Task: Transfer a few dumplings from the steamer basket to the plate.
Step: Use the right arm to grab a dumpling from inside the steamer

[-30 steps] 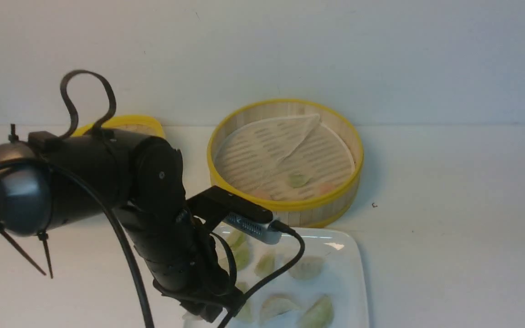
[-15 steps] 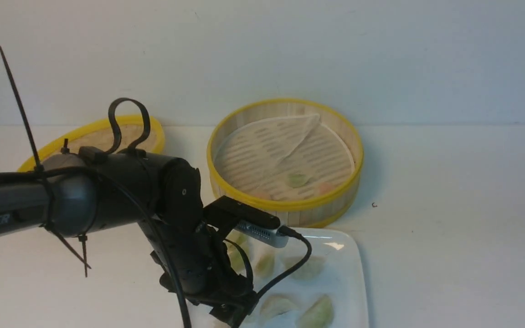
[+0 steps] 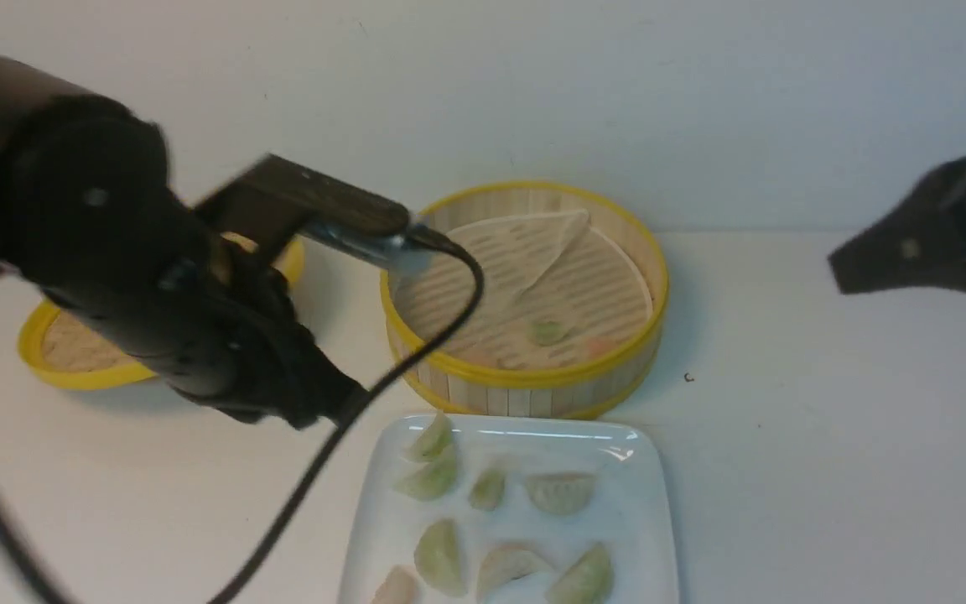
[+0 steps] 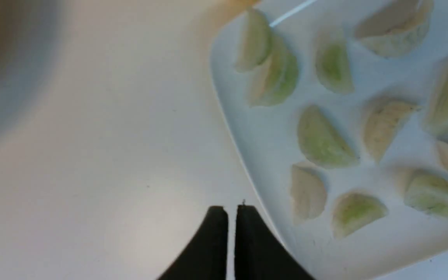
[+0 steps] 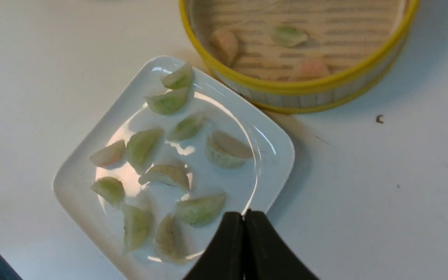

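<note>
The steamer basket (image 3: pixel 525 382) stands at the back middle of the table. Three dumplings lie in it: a green one (image 5: pixel 288 35) and two pinkish ones (image 5: pixel 224 42) (image 5: pixel 309 69). In front of it, the white plate (image 3: pixel 646 512) carries several dumplings (image 3: pixel 560 492), mostly pale green. My left gripper (image 4: pixel 231 212) is shut and empty, hanging over the bare table just beside the plate's (image 4: pixel 270 128) edge. My right gripper (image 5: pixel 243 216) is also shut with nothing in it, high over the bare table to the right of the basket.
The shallow yellow-rimmed lid (image 3: pixel 72 356) lies at the back left, partly behind my raised left arm (image 3: pixel 114 252) and its trailing cable (image 3: pixel 416 335). My right arm (image 3: pixel 919 243) hangs blurred at the upper right. A small dark speck (image 3: pixel 688 377) lies right of the basket.
My left arm has lifted off the plate and swung up and left, uncovering the dumplings there. My right arm has come into view at the upper right.
</note>
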### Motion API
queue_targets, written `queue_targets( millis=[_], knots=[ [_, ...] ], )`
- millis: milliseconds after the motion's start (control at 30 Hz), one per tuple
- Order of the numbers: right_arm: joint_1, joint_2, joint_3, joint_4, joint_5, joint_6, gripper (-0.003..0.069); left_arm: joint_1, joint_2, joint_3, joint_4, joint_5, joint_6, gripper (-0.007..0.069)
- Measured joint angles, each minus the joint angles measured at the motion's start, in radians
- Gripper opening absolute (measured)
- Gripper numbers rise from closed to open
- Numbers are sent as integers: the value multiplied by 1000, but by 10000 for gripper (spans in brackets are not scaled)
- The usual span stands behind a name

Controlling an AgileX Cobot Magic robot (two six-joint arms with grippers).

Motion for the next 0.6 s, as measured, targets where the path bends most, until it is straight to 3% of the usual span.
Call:
queue_targets(
  millis=[300,500,600],
  knots=[
    [177,449,-359,-132,-1,-16,10,4,-297,0,1,124,-23,-6],
    [232,814,-705,-199,0,-28,127,4,-484,0,1,225,-42,-6],
    [241,970,-862,-257,0,-33,224,4,-590,0,2,229,-47,-6]
  ],
)
